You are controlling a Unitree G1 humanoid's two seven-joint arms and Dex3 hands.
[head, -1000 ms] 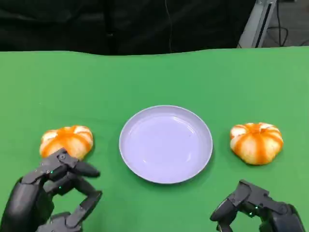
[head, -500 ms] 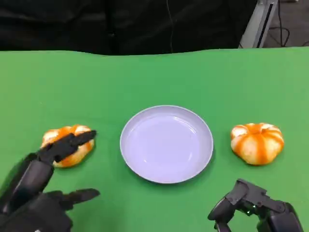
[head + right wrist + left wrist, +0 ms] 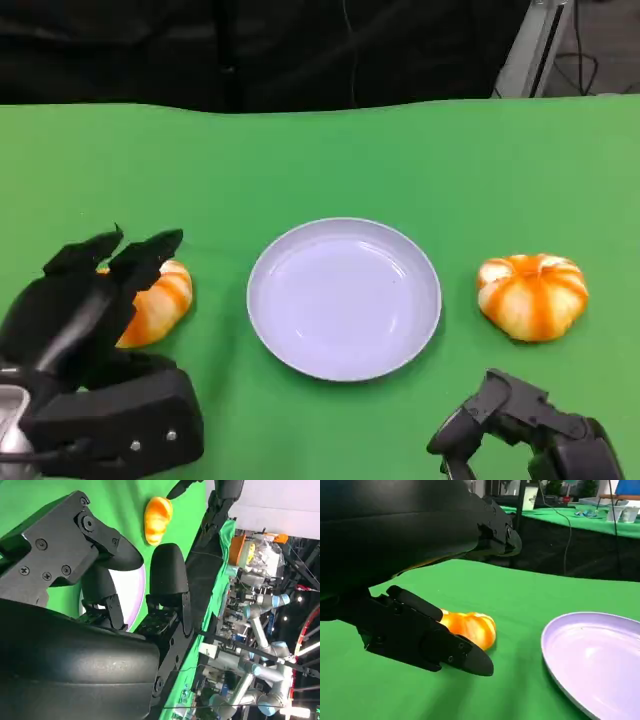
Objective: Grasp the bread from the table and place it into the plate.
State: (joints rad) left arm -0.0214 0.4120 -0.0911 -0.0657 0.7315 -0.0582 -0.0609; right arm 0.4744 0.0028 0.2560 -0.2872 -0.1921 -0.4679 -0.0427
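Since the earlier head pictures the left hand [image 3: 95, 330] has sunk a little and swung forward, so that its fingers [image 3: 150, 255] now hang over the near side of the left bread [image 3: 155, 300], where before they were spread short of it; the plate [image 3: 344, 298], the right bread [image 3: 531, 295] and the right hand [image 3: 520, 430] lie as they did. From the head view, the left bread sits on the green table [image 3: 320, 160] to the left of the plate and apart from it, half hidden behind the dark fingers, and the right bread rests well apart on the plate's other side; the right hand waits low at the near edge with its fingers curled in and nothing in them. From the left wrist view the left hand [image 3: 415, 580] stands open, one broad finger [image 3: 435, 640] low in front of the bread [image 3: 470, 628] and the rest arched above it, with no contact that I can make out; the plate's rim [image 3: 550, 645] lies near. From the right wrist view the right hand's fingers [image 3: 167, 580] are bent toward each other and hold nothing, with the left bread well beyond them. To do the grasp well, I judge the left hand should come down until the bread sits between the upper fingers and the lower one, then close gently, since such a soft rounded loaf may squash or roll away toward the table's edge.
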